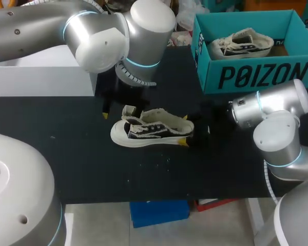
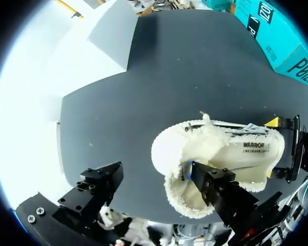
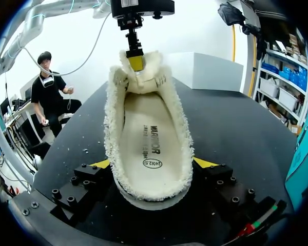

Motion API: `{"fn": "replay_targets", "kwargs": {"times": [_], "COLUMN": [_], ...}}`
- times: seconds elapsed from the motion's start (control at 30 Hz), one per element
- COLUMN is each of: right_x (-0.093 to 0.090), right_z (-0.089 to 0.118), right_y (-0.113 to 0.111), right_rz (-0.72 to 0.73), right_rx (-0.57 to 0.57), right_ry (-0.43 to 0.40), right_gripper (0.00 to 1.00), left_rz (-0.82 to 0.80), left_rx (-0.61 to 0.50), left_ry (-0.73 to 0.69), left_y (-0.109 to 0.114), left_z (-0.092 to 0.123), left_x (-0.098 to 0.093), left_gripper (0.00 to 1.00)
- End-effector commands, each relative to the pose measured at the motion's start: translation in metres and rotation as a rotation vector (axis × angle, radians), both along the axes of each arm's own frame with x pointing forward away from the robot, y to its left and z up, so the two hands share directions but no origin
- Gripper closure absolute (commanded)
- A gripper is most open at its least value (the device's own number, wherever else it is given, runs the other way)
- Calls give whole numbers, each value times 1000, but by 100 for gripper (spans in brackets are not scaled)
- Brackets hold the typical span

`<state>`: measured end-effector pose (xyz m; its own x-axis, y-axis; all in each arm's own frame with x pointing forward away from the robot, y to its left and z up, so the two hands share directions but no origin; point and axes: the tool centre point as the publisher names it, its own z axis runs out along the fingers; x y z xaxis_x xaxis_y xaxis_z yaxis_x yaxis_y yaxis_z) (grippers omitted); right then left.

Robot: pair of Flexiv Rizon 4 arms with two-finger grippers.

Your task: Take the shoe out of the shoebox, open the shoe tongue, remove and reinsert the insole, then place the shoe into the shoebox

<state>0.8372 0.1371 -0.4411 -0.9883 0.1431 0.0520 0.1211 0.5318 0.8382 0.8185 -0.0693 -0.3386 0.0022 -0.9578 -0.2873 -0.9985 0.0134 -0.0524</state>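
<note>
A cream-and-black shoe point(image 1: 150, 131) sits upright mid-table, its fuzzy opening facing up. My left gripper point(image 2: 154, 170) is open at the toe end: one finger point(image 2: 210, 184) rests over the raised tongue point(image 3: 138, 79), the other stands off over bare table. My right gripper point(image 3: 152, 169) is open with the shoe's heel point(image 3: 154, 192) between its yellow tips, which sit close against both sides. The printed insole point(image 3: 150, 146) lies flat inside the shoe. The teal shoebox point(image 1: 256, 77) stands at the back right.
A second shoe point(image 1: 242, 43) lies inside the shoebox. A white block point(image 1: 41, 77) sits at the back left under my left arm. Small white crumbs point(image 1: 156, 163) dot the black tabletop in front of the shoe.
</note>
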Motion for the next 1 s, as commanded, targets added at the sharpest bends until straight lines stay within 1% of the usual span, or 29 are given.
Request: {"fn": "replay_targets", "kwargs": {"times": [0.03, 0.23, 0.37, 0.43, 0.63, 0.83, 1.0], "right_x": [1, 1, 1, 1, 1, 1, 1], "right_z": [-3, -3, -3, -3, -3, -3, -3], "right_y": [-2, -2, -2, -2, -2, -2, -2], "right_rz": [-2, -2, -2, -2, -2, -2, -2], "right_rx": [-1, -1, -1, -1, -1, -1, -1], "right_ry": [1, 1, 1, 1, 1, 1, 1], "right_gripper": [100, 100, 100, 100, 100, 100, 100], "left_rz": [3, 14, 25, 30, 50, 60, 65], "left_rx": [-1, 8, 10, 10, 8, 6, 7], "left_ry": [-9, -11, -14, -14, 2, 22, 29], "left_y": [8, 16, 22, 25, 33, 37, 40], "left_z": [1, 1, 1, 1, -8, -19, -24], "left_x": [-6, -11, -12, -13, -13, -12, -11], "left_gripper": [8, 11, 21, 24, 21, 18, 16]}}
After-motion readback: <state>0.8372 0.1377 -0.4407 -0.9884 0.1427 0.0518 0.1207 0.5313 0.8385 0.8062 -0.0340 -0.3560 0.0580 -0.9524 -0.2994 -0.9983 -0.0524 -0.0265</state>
